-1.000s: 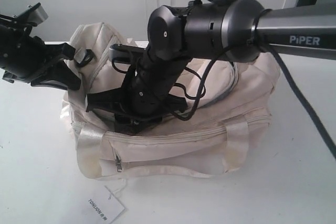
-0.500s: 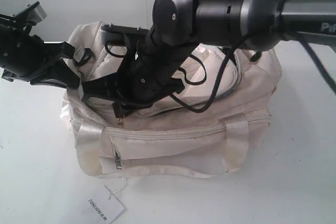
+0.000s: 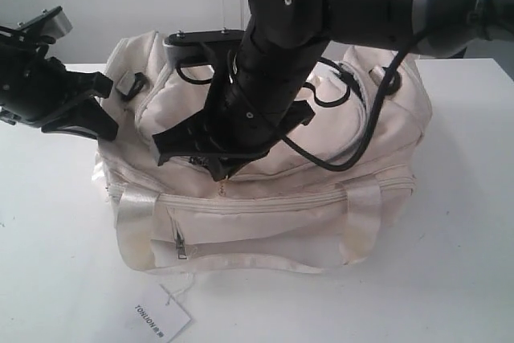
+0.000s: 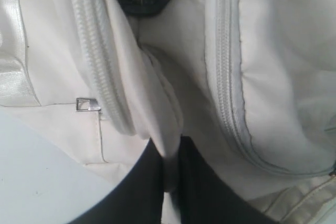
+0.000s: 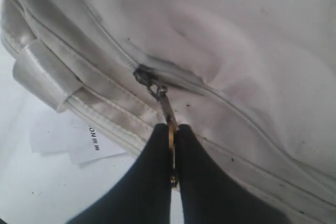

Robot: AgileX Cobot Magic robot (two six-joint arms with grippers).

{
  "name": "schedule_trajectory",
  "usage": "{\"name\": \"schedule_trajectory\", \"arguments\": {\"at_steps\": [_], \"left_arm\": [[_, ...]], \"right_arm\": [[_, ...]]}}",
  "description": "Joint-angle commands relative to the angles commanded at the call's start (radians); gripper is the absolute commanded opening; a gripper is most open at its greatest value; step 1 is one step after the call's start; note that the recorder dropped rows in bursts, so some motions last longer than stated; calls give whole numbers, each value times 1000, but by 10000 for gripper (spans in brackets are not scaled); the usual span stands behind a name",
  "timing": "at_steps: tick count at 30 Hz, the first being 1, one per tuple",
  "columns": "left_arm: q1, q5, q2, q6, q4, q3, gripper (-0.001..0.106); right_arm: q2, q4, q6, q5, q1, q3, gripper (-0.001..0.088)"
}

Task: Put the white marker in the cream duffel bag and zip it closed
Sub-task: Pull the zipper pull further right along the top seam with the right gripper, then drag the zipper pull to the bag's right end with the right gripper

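Note:
The cream duffel bag [image 3: 273,214] sits in the middle of the white table, its top zipper still partly open. My right gripper [image 5: 172,135] is shut on the gold ring pull [image 5: 171,128] of that zipper, whose slider [image 5: 146,76] sits near the bag's left front; in the exterior view this gripper [image 3: 210,165] hangs over the bag's front edge. At the bag's left end my left gripper [image 4: 169,156] is shut on a fold of cream fabric [image 4: 157,103]; in the exterior view it [image 3: 103,94] shows there. The white marker is hidden.
The white hang tag [image 3: 161,315] lies on the table in front of the bag, also in the right wrist view as the hang tag [image 5: 79,135]. The right arm and its cables [image 3: 353,118] cross over the bag's top. A satin handle [image 3: 136,230] wraps the front.
My right gripper has risen, shifted right and closed on the zipper pull, and the dark opening at the bag's top has narrowed. The left gripper has stayed put on the bag's end.

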Motion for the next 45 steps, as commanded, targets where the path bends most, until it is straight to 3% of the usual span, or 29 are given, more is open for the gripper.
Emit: {"name": "schedule_trajectory", "arguments": {"at_steps": [25, 45], "left_arm": [[0, -8, 0, 0, 98, 0, 0], [0, -10, 0, 0, 133, 0, 0]], "right_arm": [[-154, -108, 56, 93, -6, 0, 0], [-220, -100, 78, 136, -253, 0, 0]]}}
